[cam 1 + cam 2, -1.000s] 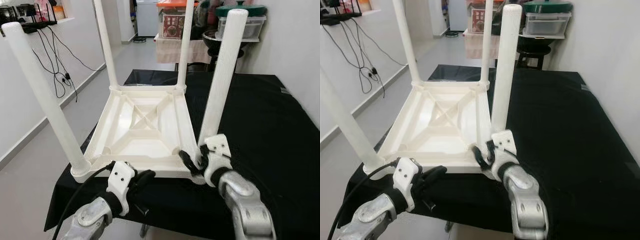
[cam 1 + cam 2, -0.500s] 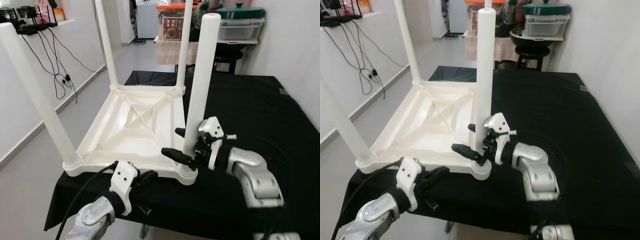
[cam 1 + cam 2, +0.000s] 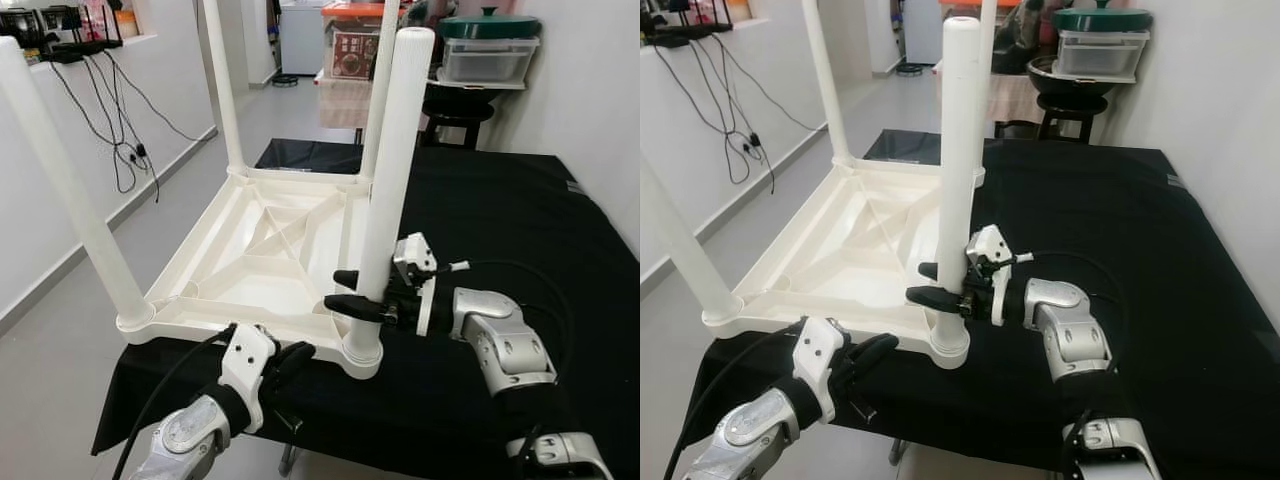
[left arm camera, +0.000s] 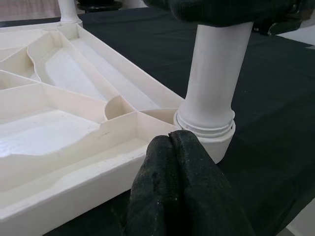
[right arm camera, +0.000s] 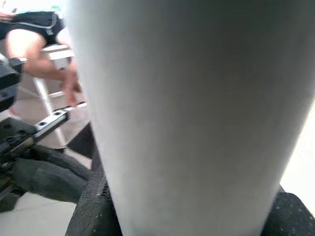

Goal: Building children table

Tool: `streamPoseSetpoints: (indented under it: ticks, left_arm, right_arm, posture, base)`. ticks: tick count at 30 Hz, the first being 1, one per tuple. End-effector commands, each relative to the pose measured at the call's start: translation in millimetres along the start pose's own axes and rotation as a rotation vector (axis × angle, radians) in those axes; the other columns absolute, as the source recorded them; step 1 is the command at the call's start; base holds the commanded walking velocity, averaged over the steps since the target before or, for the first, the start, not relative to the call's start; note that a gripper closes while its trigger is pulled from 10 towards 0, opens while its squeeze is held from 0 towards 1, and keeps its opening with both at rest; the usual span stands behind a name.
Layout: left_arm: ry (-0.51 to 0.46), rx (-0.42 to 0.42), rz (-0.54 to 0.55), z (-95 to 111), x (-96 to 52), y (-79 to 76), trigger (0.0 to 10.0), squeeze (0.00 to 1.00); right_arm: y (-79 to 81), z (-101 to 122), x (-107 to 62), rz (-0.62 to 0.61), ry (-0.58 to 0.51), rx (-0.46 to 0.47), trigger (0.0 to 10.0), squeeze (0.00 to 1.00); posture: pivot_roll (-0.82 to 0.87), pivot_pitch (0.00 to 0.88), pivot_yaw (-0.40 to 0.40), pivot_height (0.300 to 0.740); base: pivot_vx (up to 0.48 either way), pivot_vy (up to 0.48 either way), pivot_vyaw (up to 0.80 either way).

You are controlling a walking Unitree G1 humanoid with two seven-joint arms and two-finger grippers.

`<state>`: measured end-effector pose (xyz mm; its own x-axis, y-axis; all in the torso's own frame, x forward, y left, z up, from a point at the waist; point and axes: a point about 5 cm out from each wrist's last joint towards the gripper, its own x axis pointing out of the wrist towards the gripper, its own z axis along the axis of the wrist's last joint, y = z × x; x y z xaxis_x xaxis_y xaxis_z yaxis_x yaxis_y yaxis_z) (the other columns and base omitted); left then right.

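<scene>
Lying upside down on the left part of a black-draped table (image 3: 520, 220): a white plastic children's table (image 3: 265, 255), ribbed underside up, four round white legs pointing upward. Nearest, at the near right corner socket: the near right leg (image 3: 390, 160), upright, seated in its collar. Around that leg just above the collar: the right pincer (image 3: 352, 295), two black fingers (image 3: 358, 308) closed against the tube from either side, grasping it, with its silver arm reaching in from the right over the black cloth. Close up from the right wrist: the white tube nearly edge to edge, dark fingertips (image 5: 93, 211) pressed at its sides, part of a seated person (image 5: 34, 37) in the background. At the near edge of the upturned top, just left of the same corner: the left pincer (image 3: 285, 358), black fingers pressed together with nothing between them, tips touching or nearly touching the white rim; from the left wrist, clenched fingers (image 4: 182, 191) right before the collar. At the near left corner: another leg (image 3: 65, 190), leaning slightly outward. At the far corners: two more legs (image 3: 225, 90), upright. Beyond the table: a stool with a dark bowl (image 3: 1065, 75), stacked lidded containers (image 3: 485, 50), cables (image 3: 125, 120) hanging down a white wall on the left, grey floor (image 3: 60, 380).
</scene>
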<state>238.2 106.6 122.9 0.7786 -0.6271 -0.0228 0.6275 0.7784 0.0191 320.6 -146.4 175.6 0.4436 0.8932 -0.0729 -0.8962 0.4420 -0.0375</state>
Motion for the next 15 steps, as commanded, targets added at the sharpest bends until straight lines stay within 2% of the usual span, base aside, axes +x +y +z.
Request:
streamPoseSetpoints:
  ticks: [1, 2, 4, 5, 6, 7, 8, 9, 10, 13, 15]
  left_arm:
    - [0.001, -0.005, -0.005, -0.7, -2.2, -1.8, 10.0, 0.00]
    - [0.000, -0.005, -0.004, -0.4, -2.9, -1.6, 10.0, 0.00]
    - [0.000, -0.005, -0.004, -0.2, -3.6, -1.4, 10.0, 0.00]
    - [-0.001, -0.005, -0.003, 0.4, -4.2, -0.6, 10.0, 0.00]
    - [-0.001, -0.005, -0.002, 0.9, -4.7, -0.1, 10.0, 0.00]
    - [-0.001, -0.005, -0.002, 0.9, -4.7, -0.1, 10.0, 0.00]
    - [0.000, -0.004, -0.002, 1.1, -5.2, 0.6, 10.0, 0.00]
    - [0.000, -0.003, -0.001, 1.2, -5.5, 1.1, 10.0, 0.00]
    - [0.002, -0.002, 0.000, 0.9, -5.5, 1.7, 10.0, 0.00]
    - [0.004, -0.006, -0.006, 0.3, -5.0, 2.2, 10.0, 0.00]
    - [0.006, -0.009, -0.020, -0.1, -3.9, 2.5, 10.0, 0.00]
  right_arm:
    - [3.5, -6.0, -1.0, -0.152, 0.009, 0.049, 0.0, 0.00]
    - [7.1, -10.3, 0.3, -0.236, 0.020, 0.080, 0.0, 0.00]
    - [10.8, -14.3, 1.4, -0.313, 0.032, 0.110, 0.0, 0.00]
    - [2.2, -21.6, -6.9, -0.763, 0.087, 0.118, 0.0, 0.00]
    - [0.1, -28.2, -20.5, -1.109, 0.143, 0.127, 0.0, 0.00]
    - [0.1, -28.2, -20.5, -1.109, 0.143, 0.127, 0.0, 0.00]
    - [20.8, -37.8, -13.6, -1.120, 0.186, 0.128, 0.0, 0.00]
    - [36.2, -42.4, -6.4, -1.069, 0.199, 0.131, 0.0, 0.00]
    - [37.7, -38.0, -0.3, -0.959, 0.160, 0.129, 0.0, 0.00]
    - [31.4, -31.3, 0.5, -0.899, 0.126, 0.111, 0.0, 0.00]
    - [39.2, -30.9, 10.5, -0.831, 0.134, 0.114, 0.0, 0.00]
  posture:
    - [-0.02, 0.000, -0.039, 0.740]
    - [-0.02, 0.000, -0.043, 0.740]
    - [-0.02, 0.000, -0.043, 0.740]
    - [-0.03, 0.000, -0.042, 0.740]
    - [-0.03, 0.000, -0.042, 0.740]
    - [-0.03, 0.000, -0.042, 0.740]
    - [-0.02, 0.000, -0.036, 0.740]
    - [-0.02, 0.000, -0.036, 0.740]
    - [-0.04, 0.000, -0.014, 0.740]
    - [-0.03, 0.000, -0.029, 0.740]
    - [-0.04, 0.000, -0.028, 0.740]
  base:
    - [0.000, 0.000, 0.00]
    - [0.000, 0.000, 0.00]
    - [0.000, 0.000, 0.00]
    - [0.000, 0.000, 0.00]
    - [0.000, 0.000, 0.00]
    - [0.000, 0.000, 0.00]
    - [0.000, 0.000, 0.00]
    - [0.000, 0.000, 0.00]
    - [0.000, 0.000, 0.00]
    - [0.000, 0.000, 0.00]
    - [0.000, 0.000, 0.00]
